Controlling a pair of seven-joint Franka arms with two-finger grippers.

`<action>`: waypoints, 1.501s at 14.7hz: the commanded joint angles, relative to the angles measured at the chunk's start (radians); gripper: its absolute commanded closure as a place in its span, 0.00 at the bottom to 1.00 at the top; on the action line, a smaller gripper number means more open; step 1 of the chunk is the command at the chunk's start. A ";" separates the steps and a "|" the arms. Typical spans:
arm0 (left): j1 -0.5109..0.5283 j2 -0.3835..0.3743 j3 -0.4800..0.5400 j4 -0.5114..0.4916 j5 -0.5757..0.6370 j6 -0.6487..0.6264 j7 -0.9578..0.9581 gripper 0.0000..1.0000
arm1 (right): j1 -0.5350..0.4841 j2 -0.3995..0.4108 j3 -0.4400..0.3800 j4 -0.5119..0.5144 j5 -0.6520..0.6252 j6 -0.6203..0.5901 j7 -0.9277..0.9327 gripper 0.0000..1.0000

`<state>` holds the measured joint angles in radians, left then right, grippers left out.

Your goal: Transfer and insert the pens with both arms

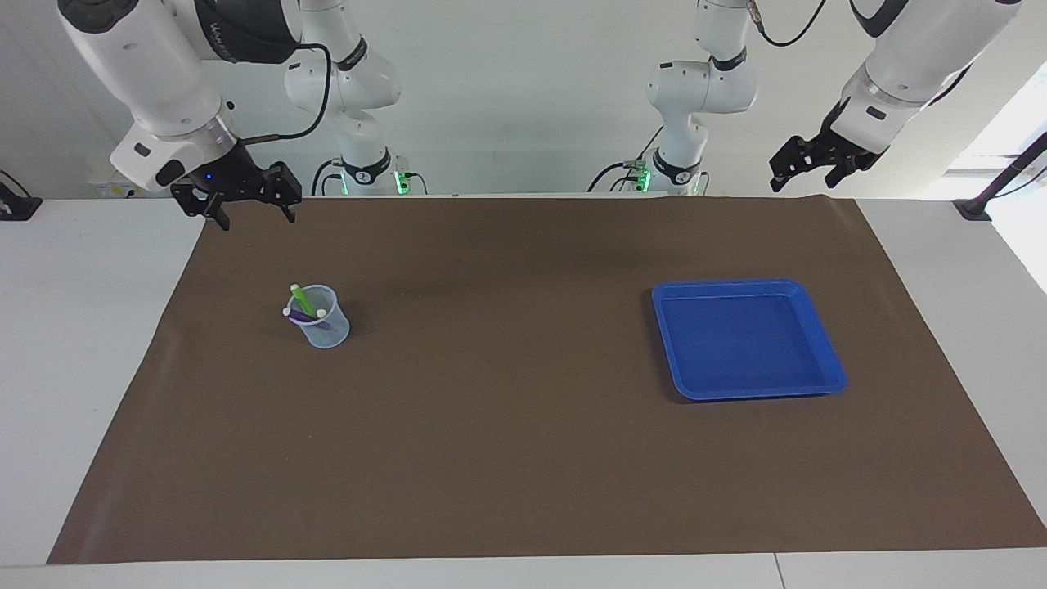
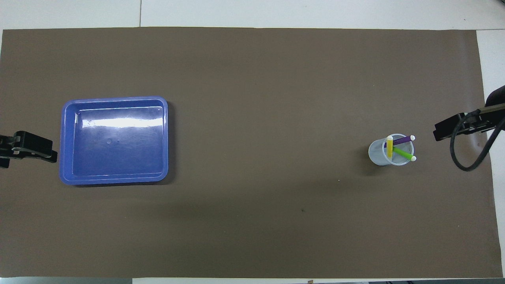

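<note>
Three pens, yellow [image 2: 389, 146], purple [image 2: 403, 139] and green [image 2: 403, 153], are seen standing slantwise in a clear cup [image 2: 378, 154] on the brown mat [image 2: 252, 221] covering the counter, toward the right arm's end. In the overhead view the cup lies at about three o'clock from the blue tray [image 2: 114, 179], well apart from it. The right gripper [image 1: 249, 209] is held raised over the mat's edge, its fingers apart. The left gripper [image 1: 811, 168] is held raised at the left arm's end, fingers likewise apart, nothing held.
</note>
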<state>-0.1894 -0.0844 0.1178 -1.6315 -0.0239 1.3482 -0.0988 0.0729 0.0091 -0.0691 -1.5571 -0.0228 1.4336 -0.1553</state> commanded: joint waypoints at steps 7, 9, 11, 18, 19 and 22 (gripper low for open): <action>0.122 0.044 -0.115 0.056 -0.010 -0.015 0.010 0.00 | 0.012 -0.040 -0.017 -0.047 -0.031 0.050 0.017 0.00; 0.120 0.044 -0.115 0.058 -0.011 -0.009 0.010 0.00 | 0.010 -0.040 -0.009 -0.043 -0.031 0.050 0.016 0.00; 0.119 0.044 -0.115 0.058 -0.011 -0.008 0.008 0.00 | 0.008 -0.043 -0.008 -0.046 -0.029 0.051 0.016 0.00; 0.125 0.040 -0.113 0.058 -0.011 -0.008 0.005 0.00 | 0.005 -0.040 -0.008 -0.046 -0.028 0.051 0.025 0.00; 0.123 0.040 -0.113 0.058 -0.011 -0.008 0.005 0.00 | 0.002 -0.040 -0.006 -0.044 -0.026 0.051 0.042 0.00; 0.123 0.040 -0.113 0.058 -0.011 -0.004 0.005 0.00 | 0.002 -0.040 -0.005 -0.043 -0.028 0.051 0.045 0.00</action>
<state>-0.0833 -0.0456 0.0149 -1.5876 -0.0249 1.3483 -0.0988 0.0807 -0.0100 -0.0799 -1.5729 -0.0439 1.4637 -0.1300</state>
